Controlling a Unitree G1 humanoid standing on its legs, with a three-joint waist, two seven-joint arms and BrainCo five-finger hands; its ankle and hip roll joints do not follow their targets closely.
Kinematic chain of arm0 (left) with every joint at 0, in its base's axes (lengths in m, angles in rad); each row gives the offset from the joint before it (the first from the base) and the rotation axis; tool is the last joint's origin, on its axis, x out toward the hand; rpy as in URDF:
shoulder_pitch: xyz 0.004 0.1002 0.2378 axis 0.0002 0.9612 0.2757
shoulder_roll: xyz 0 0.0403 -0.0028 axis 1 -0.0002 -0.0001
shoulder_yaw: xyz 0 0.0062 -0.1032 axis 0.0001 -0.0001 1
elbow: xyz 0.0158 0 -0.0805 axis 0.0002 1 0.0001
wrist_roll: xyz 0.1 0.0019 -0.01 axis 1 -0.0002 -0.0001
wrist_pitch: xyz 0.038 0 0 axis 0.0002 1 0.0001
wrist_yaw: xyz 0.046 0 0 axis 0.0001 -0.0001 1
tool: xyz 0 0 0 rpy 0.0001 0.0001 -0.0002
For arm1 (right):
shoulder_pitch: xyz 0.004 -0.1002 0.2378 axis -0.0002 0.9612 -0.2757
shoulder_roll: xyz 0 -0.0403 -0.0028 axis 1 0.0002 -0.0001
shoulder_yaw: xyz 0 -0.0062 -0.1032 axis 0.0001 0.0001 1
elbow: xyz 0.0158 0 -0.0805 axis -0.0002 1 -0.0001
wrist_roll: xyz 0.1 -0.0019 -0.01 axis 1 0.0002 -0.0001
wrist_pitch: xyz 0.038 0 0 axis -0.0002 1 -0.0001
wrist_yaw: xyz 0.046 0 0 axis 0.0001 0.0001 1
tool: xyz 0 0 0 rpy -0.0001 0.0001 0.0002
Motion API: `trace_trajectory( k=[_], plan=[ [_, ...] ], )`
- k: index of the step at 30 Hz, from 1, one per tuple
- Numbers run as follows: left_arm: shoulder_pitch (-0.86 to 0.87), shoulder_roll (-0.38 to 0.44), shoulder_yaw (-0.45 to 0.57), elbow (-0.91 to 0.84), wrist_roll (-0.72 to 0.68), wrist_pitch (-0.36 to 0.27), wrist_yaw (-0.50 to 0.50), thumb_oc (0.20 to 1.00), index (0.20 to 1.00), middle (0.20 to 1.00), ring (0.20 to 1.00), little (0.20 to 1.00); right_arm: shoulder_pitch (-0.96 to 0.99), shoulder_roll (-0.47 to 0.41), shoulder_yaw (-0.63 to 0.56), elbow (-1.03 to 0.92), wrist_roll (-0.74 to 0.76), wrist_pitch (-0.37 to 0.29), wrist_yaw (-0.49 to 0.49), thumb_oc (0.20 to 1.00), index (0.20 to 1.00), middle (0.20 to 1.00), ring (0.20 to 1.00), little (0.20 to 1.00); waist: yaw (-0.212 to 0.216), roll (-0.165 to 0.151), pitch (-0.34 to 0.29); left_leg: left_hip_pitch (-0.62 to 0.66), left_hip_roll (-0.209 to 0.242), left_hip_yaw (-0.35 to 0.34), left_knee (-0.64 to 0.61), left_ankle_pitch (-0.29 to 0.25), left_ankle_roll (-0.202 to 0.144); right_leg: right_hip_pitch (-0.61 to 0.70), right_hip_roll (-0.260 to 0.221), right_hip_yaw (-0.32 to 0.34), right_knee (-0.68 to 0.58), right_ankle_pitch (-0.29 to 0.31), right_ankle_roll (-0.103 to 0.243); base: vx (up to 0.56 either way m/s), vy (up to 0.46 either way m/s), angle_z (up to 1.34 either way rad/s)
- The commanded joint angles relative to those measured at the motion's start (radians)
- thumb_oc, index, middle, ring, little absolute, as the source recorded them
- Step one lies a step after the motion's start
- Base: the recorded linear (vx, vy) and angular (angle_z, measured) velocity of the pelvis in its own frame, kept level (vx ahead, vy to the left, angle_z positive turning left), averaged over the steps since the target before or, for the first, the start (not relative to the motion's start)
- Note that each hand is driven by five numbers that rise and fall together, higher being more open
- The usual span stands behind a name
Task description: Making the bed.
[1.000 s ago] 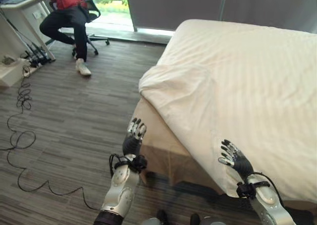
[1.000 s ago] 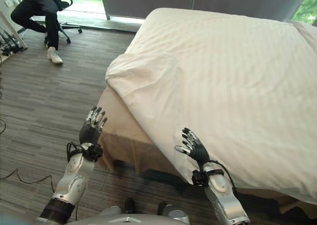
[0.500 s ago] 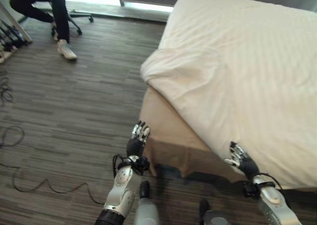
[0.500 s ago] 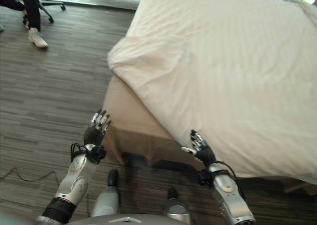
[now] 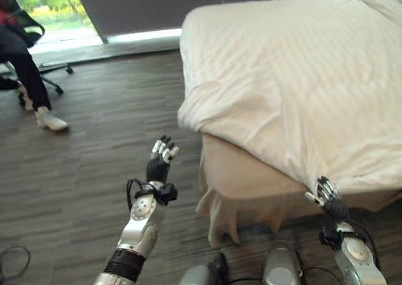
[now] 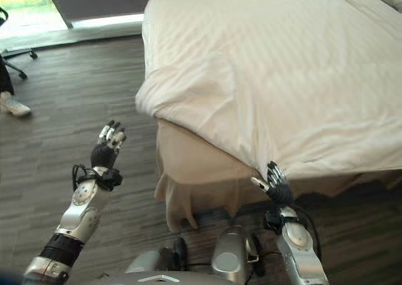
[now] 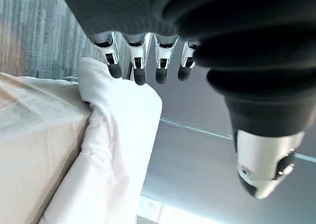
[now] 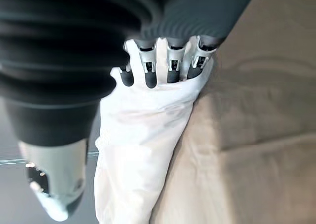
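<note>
Bed (image 5: 251, 184) in tan sheet, white duvet (image 5: 295, 78) across it, corner folded back.

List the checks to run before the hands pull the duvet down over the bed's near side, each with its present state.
1. Right hand at the duvet's near edge, fingers straight: ok.
2. Right hand gripping the duvet: not ok, nothing pinched.
3. Left hand on the duvet: not ok, raised open above the floor, apart from the folded corner.
4. Duvet covers the tan bed skirt: not ok, skirt exposed.
5. Seated person away from the bed: ok.
</note>
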Motion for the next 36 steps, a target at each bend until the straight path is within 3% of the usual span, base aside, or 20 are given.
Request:
trace_trajectory(
  k=[1,4,5,6,7,8,9,11,14,16,17,18,20,24,26,30,33,34,36],
  plan=[
    [0.02,-0.004,0.032,-0.076,0.044,-0.011,-0.026,1.0,1.0,1.0,1.0,1.0,-0.043,0.026,0.147,-0.018,0.028,-0.024,0.137,1.0,1.0,1.0,1.0,1.0,0.021,-0.027,-0.043,0.063,0.095,-0.132,-0.177,0.126,-0.115,0.102,0.086,-0.116,-0.37,0.043,0.006,0.12,0.233,-0.29],
    [0.06,-0.021,0.043,-0.083,0.043,-0.008,-0.035,1.0,1.0,1.0,1.0,1.0,-0.046,0.026,0.146,-0.012,0.025,-0.026,0.142,1.0,1.0,1.0,1.0,1.0,0.049,-0.041,-0.055,0.067,0.084,-0.103,-0.18,0.126,-0.11,0.148,0.087,-0.193,-0.451,0.049,-0.001,0.04,0.081,-0.44],
    [0.079,-0.028,0.049,-0.084,0.039,-0.006,-0.036,1.0,1.0,1.0,1.0,1.0,-0.05,0.023,0.149,-0.013,0.016,-0.026,0.145,1.0,1.0,1.0,1.0,1.0,0.07,-0.047,-0.06,0.068,0.084,-0.073,-0.184,0.127,-0.112,0.158,0.078,-0.272,-0.459,0.05,-0.006,-0.05,0.059,-0.58],
    [0.104,-0.035,0.054,-0.086,0.028,-0.001,-0.04,1.0,1.0,1.0,1.0,1.0,-0.068,0.016,0.155,-0.009,0.001,-0.028,0.138,1.0,1.0,1.0,1.0,1.0,0.1,-0.045,-0.063,0.064,0.096,-0.023,-0.186,0.128,-0.114,0.168,0.055,-0.405,-0.423,0.027,-0.011,-0.06,0.035,-0.64],
    [0.104,-0.036,0.054,-0.086,0.027,-0.001,-0.041,1.0,1.0,1.0,1.0,1.0,-0.068,0.016,0.155,-0.009,0.001,-0.028,0.138,1.0,1.0,1.0,1.0,1.0,0.1,-0.046,-0.063,0.064,0.095,-0.022,-0.185,0.127,-0.114,0.166,0.053,-0.404,-0.418,0.024,-0.011,-0.09,0.023,-0.73],
    [0.114,-0.036,0.057,-0.087,0.022,0.001,-0.044,1.0,1.0,1.0,1.0,1.0,-0.079,0.013,0.152,-0.009,-0.007,-0.03,0.135,1.0,1.0,1.0,1.0,1.0,0.108,-0.039,-0.06,0.062,0.106,0.002,-0.186,0.129,-0.117,0.16,0.034,-0.451,-0.376,0.008,-0.01,-0.04,-0.014,-0.65],
    [0.126,-0.038,0.059,-0.085,0.024,0.004,-0.052,1.0,1.0,1.0,1.0,1.0,-0.083,0.009,0.146,-0.002,-0.005,-0.03,0.135,1.0,1.0,1.0,1.0,1.0,0.109,-0.044,-0.064,0.057,0.104,0.023,-0.185,0.13,-0.121,0.19,0.033,-0.459,-0.422,0.004,-0.003,-0.02,-0.045,-0.44],
    [0.168,-0.044,0.088,-0.081,0.013,0.015,-0.06,1.0,1.0,1.0,1.0,1.0,-0.09,-0.009,0.083,0.067,0.026,-0.032,0.109,1.0,1.0,1.0,1.0,1.0,0.12,-0.065,-0.087,0.06,0.095,0.072,-0.174,0.123,-0.134,0.276,0.059,-0.435,-0.588,0.038,-0.007,0.06,-0.076,-0.32],
    [0.195,-0.045,0.11,-0.097,-0.02,0.026,-0.073,1.0,1.0,1.0,1.0,1.0,-0.102,-0.054,0.016,0.117,-0.003,-0.03,0.071,1.0,1.0,1.0,1.0,1.0,0.121,-0.069,-0.095,0.073,0.1,0.084,-0.176,0.116,-0.136,0.288,0.073,-0.416,-0.608,0.042,-0.007,0.07,-0.075,-0.53],
    [0.22,-0.024,0.131,-0.124,-0.018,0.034,-0.083,1.0,1.0,1.0,1.0,1.0,-0.163,-0.2,-0.106,0.243,-0.047,-0.023,0.022,1.0,1.0,1.0,1.0,1.0,0.118,-0.075,-0.094,0.102,0.112,0.099,-0.178,0.106,-0.138,0.303,0.083,-0.395,-0.609,0.035,-0.009,0.06,-0.087,-0.28],
    [0.219,-0.025,0.131,-0.124,-0.018,0.034,-0.083,1.0,1.0,1.0,1.0,1.0,-0.164,-0.2,-0.106,0.244,-0.046,-0.024,0.022,1.0,1.0,1.0,1.0,1.0,0.118,-0.075,-0.095,0.099,0.112,0.099,-0.179,0.109,-0.138,0.3,0.083,-0.395,-0.611,0.038,-0.009,0.03,-0.072,-0.28],
    [0.226,-0.019,0.135,-0.135,-0.024,0.037,-0.09,1.0,1.0,1.0,1.0,1.0,-0.179,-0.258,-0.141,0.271,-0.047,-0.023,0.014,1.0,1.0,1.0,1.0,1.0,0.116,-0.075,-0.093,0.102,0.114,0.098,-0.179,0.109,-0.139,0.3,0.083,-0.387,-0.606,0.036,-0.01,0.01,-0.078,-0.31],
    [0.251,-0.013,0.112,-0.161,-0.068,0.041,-0.113,1.0,1.0,1.0,1.0,1.0,-0.288,-0.459,-0.213,0.377,-0.037,-0.016,-0.016,1.0,1.0,1.0,1.0,1.0,0.111,-0.079,-0.091,0.1,0.122,0.099,-0.171,0.107,-0.146,0.298,0.085,-0.37,-0.601,0.029,-0.015,0.0,-0.126,-0.23],
    [0.255,-0.005,0.08,-0.175,-0.094,0.043,-0.114,1.0,1.0,1.0,1.0,1.0,-0.435,-0.562,-0.187,0.471,0.008,-0.038,-0.047,1.0,1.0,1.0,1.0,1.0,0.12,-0.082,-0.077,0.086,0.13,0.093,-0.125,0.091,-0.155,0.301,0.085,-0.361,-0.6,0.025,-0.021,-0.01,-0.061,-0.11],
    [0.249,-0.006,0.071,-0.17,-0.096,0.045,-0.108,1.0,1.0,1.0,1.0,1.0,-0.442,-0.565,-0.191,0.457,0.008,-0.043,-0.059,1.0,1.0,1.0,1.0,1.0,0.118,-0.082,-0.072,0.08,0.134,0.098,-0.117,0.096,-0.16,0.302,0.084,-0.367,-0.598,0.024,-0.022,-0.01,-0.021,-0.05],
    [0.237,-0.018,0.089,-0.152,-0.094,0.039,-0.098,1.0,1.0,1.0,1.0,1.0,-0.406,-0.504,-0.214,0.241,-0.012,-0.058,-0.061,1.0,1.0,1.0,1.0,1.0,0.117,-0.077,-0.057,0.046,0.14,0.093,-0.073,0.133,-0.185,0.3,0.076,-0.388,-0.588,0.021,-0.023,-0.01,0.0,0.04],
    [0.217,-0.034,0.108,-0.134,-0.084,0.042,-0.091,1.0,1.0,1.0,1.0,1.0,-0.348,-0.444,-0.212,0.067,-0.058,-0.056,-0.035,1.0,1.0,1.0,1.0,1.0,0.114,-0.083,-0.042,0.007,0.182,0.1,-0.054,0.165,-0.213,0.296,0.038,-0.404,-0.58,0.019,-0.015,-0.02,0.082,0.17],
    [0.211,-0.04,0.115,-0.125,-0.069,0.039,-0.093,1.0,1.0,1.0,1.0,1.0,-0.313,-0.36,-0.181,-0.039,-0.066,-0.06,0.003,1.0,1.0,1.0,1.0,1.0,0.12,-0.08,-0.039,0.015,0.198,0.053,-0.036,0.173,-0.218,0.288,0.025,-0.393,-0.572,0.021,-0.011,0.02,0.121,0.31],
    [0.202,-0.041,0.119,-0.114,-0.058,0.037,-0.092,1.0,1.0,1.0,1.0,1.0,-0.294,-0.312,-0.15,-0.076,-0.093,-0.059,0.022,1.0,1.0,1.0,1.0,1.0,0.118,-0.075,-0.04,0.019,0.236,0.009,-0.04,0.199,-0.24,0.28,0.002,-0.374,-0.568,0.027,0.001,0.04,0.201,0.13]
  ],
)
